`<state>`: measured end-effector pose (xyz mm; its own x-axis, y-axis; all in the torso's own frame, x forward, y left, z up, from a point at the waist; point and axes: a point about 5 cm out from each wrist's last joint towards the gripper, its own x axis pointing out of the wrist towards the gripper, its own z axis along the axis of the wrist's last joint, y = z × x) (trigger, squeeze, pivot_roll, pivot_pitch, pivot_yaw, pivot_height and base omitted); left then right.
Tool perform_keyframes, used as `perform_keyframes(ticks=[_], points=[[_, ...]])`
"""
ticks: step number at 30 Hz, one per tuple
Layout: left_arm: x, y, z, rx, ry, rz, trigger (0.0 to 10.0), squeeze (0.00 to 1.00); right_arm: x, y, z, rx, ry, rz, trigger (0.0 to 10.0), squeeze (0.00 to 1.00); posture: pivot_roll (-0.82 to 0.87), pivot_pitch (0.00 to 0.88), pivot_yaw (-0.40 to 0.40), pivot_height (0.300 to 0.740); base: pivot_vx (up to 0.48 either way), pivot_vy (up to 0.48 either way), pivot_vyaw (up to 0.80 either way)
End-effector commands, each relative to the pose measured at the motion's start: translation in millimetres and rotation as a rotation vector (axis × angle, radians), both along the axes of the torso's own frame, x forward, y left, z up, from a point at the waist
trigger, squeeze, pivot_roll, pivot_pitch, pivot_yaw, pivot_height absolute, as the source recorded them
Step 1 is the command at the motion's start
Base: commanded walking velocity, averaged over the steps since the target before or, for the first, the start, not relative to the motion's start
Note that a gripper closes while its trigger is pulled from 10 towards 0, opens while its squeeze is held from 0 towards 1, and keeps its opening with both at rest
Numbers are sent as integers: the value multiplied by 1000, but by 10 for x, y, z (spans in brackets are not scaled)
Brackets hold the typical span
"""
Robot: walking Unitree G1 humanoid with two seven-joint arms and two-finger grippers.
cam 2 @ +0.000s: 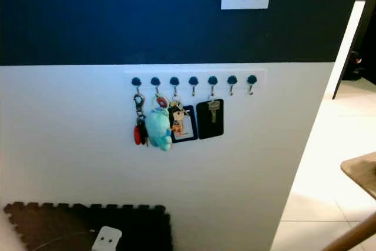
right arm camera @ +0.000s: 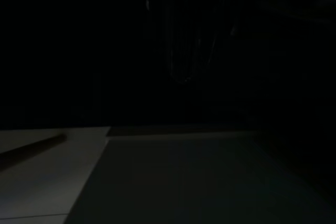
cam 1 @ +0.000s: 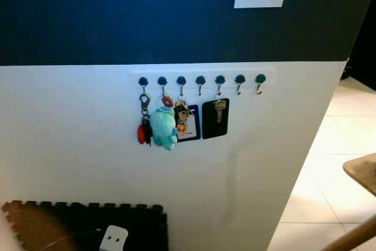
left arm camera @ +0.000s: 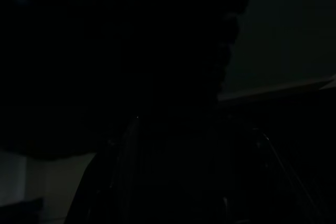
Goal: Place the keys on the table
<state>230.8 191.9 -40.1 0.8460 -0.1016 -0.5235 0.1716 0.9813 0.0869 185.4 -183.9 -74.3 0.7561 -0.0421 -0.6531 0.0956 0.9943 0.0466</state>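
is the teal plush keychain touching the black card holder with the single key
Apart. In the left eye view the teal plush hangs left of the black card holder, with another keyring and a strip of white wall between them.

1. Matt painted wall (cam 1: 88, 139), white below, dark blue above.
2. Smooth white hook rail (cam 1: 202, 79) with glossy teal knobs and thin metal hooks.
3. Below the rail: soft teal plush charm (cam 1: 164, 127), metal key (cam 1: 220, 109) on a smooth black card.
4. Glossy pale floor tiles (cam 1: 329, 186) right of the wall.
5. Matt dark foam mat (cam 1: 88, 224) in front of the wall.
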Motion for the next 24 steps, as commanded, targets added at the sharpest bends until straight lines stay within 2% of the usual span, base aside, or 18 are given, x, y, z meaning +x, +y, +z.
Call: perform_keyframes(ticks=[1, 15, 24], points=[[-39, 16, -37, 5, 28, 6, 10000, 0, -15, -32, -7, 0, 9, -15, 10000, 0, 62, 25, 29, 740, 0, 0, 0], [-51, 25, -54, 0, 46, 21, 10000, 0, -10, -24, -7, 2, 10, -12, 10000, 0, 64, 26, 28, 740, 0, 0, 0], [-50, 21, -53, -11, 47, 16, 10000, 0, -15, -27, -8, 1, 9, -13, 10000, 0, 65, 27, 28, 740, 0, 348, 0]])
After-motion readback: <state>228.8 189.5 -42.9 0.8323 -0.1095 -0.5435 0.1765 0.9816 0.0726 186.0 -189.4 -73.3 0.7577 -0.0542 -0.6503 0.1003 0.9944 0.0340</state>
